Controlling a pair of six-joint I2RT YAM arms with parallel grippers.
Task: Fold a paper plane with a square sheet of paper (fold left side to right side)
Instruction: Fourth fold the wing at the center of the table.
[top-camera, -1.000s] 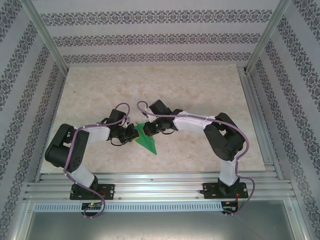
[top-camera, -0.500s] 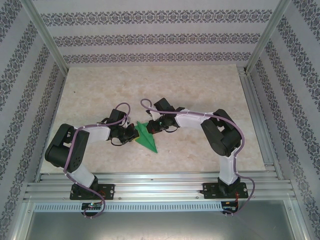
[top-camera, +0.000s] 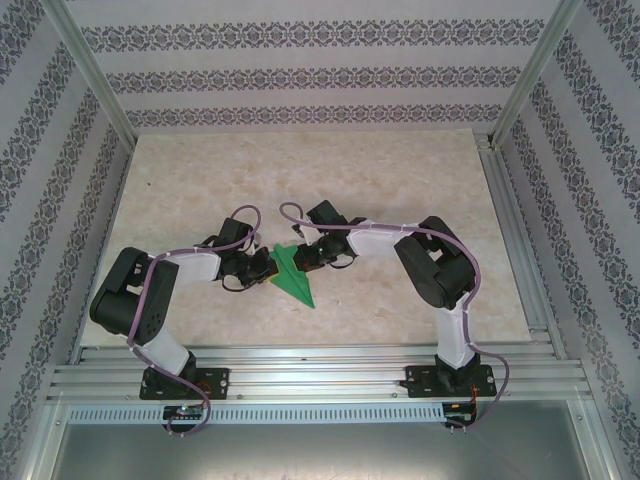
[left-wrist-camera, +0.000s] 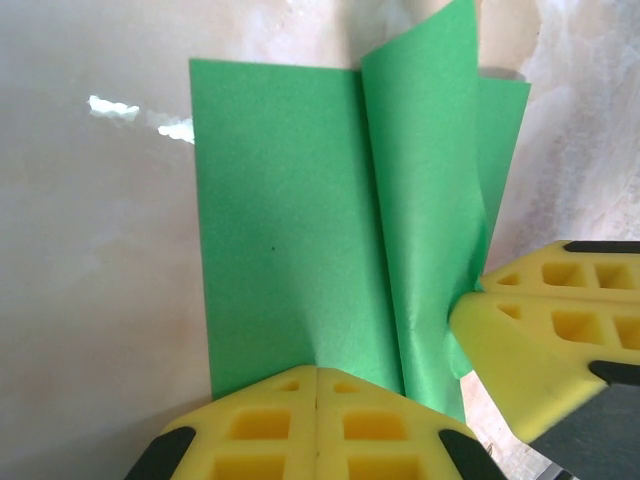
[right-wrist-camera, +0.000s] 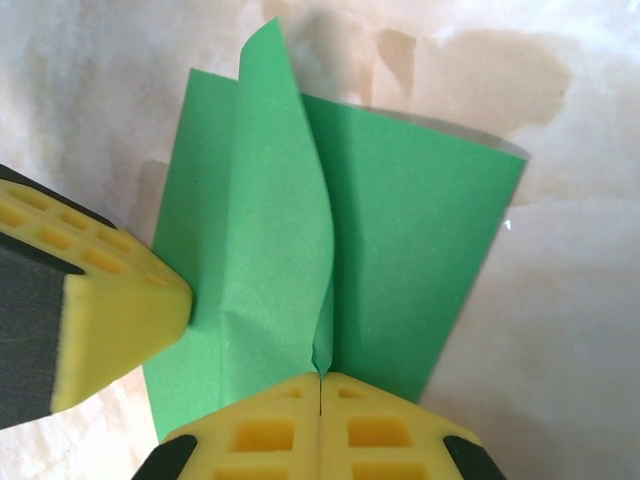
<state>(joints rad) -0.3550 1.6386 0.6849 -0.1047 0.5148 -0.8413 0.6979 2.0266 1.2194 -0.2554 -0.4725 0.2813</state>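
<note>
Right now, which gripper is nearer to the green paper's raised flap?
Right. The right gripper pinches the green paper's raised flap; the left gripper presses down on the flat layer beside it.

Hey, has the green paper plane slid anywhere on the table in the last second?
No. The paper plane has stayed put: its near tip lies at the same spot ahead of the front rail in the top view.

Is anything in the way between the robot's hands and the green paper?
No, nothing I can see. The left hand and the right hand are each shut right on the green paper, one from each side.
</note>
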